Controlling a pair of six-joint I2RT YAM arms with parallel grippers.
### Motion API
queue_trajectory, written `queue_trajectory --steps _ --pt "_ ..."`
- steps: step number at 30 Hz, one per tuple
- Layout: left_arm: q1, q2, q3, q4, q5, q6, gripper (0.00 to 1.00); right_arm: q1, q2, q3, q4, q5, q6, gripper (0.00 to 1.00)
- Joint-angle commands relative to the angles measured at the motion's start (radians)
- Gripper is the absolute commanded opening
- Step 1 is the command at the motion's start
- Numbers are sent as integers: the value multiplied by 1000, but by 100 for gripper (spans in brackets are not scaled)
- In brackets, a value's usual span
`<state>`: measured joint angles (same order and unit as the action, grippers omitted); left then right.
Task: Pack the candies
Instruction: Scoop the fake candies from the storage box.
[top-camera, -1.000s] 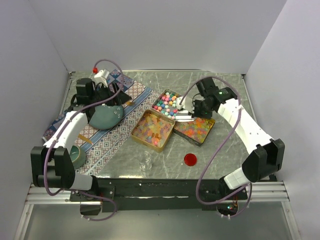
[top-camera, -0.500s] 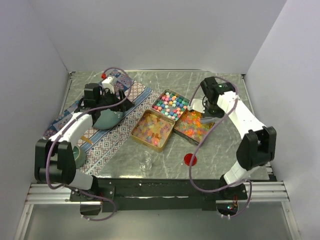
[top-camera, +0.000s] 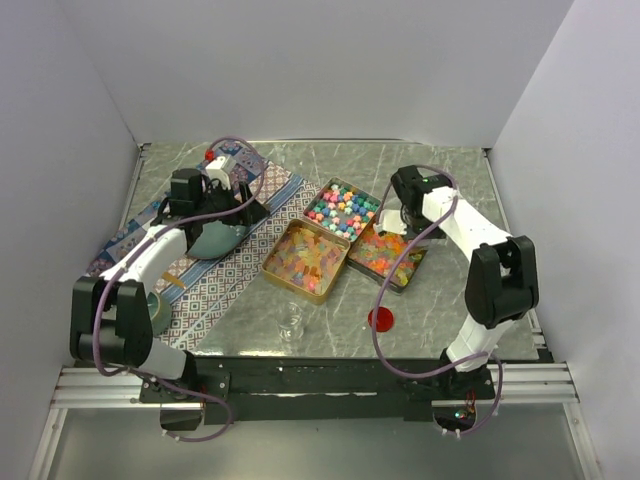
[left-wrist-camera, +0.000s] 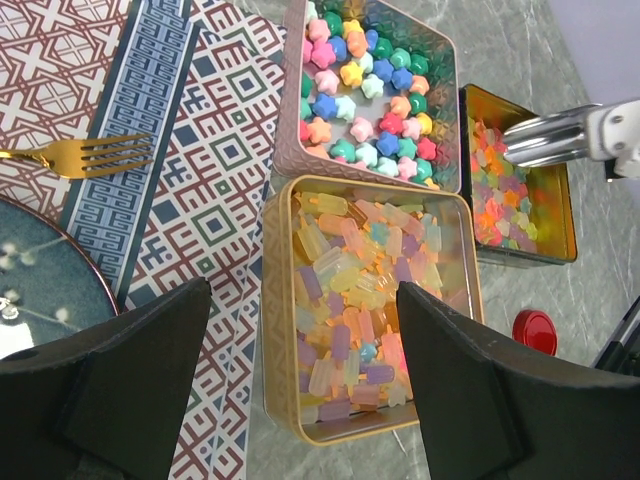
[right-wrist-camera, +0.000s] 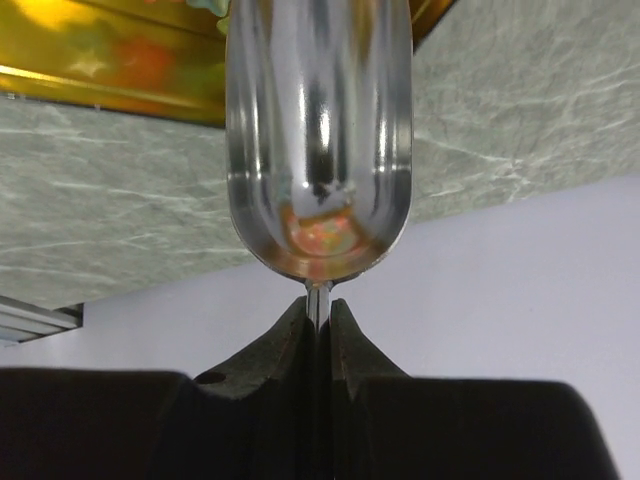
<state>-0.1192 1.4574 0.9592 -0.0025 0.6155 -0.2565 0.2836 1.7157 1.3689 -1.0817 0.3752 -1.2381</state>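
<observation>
Inside the tins (left-wrist-camera: 272, 300), light, rolling candies (left-wrist-camera: 370, 250) are best scooped with the spoon (right-wrist-camera: 318, 140) clenched in the right gripper (right-wrist-camera: 318, 310), left gripper (left-wrist-camera: 302, 290) released.

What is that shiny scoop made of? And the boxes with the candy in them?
The scoop looks like polished metal. It is silvery and mirror-smooth, with bright streaks and colours reflected in it. The boxes look like thin metal tins. They are gold-coloured and glossy, with plain, smooth walls. I can't tell whether the gold is paint or plating.
</observation>
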Motion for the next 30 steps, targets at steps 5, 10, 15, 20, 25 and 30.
queue_trajectory --steps 5,10,15,20,25,30 --pt "-4 -37 -20 41 10 -13 81 68 78 -10 26 15 -428 0" --pt "-4 -25 -16 27 7 -1 81 103 75 -7 0 -70 -425 0" --pt "-4 -16 -11 25 12 11 81 104 13 -85 42 -110 -481 0" --pt "-4 11 10 26 12 7 81 124 18 -122 77 -154 -477 0" --pt "-4 31 32 6 10 17 81 129 41 -128 129 -185 -478 0" --pt "-4 41 39 -22 3 33 81 147 76 -120 160 -225 -445 0"
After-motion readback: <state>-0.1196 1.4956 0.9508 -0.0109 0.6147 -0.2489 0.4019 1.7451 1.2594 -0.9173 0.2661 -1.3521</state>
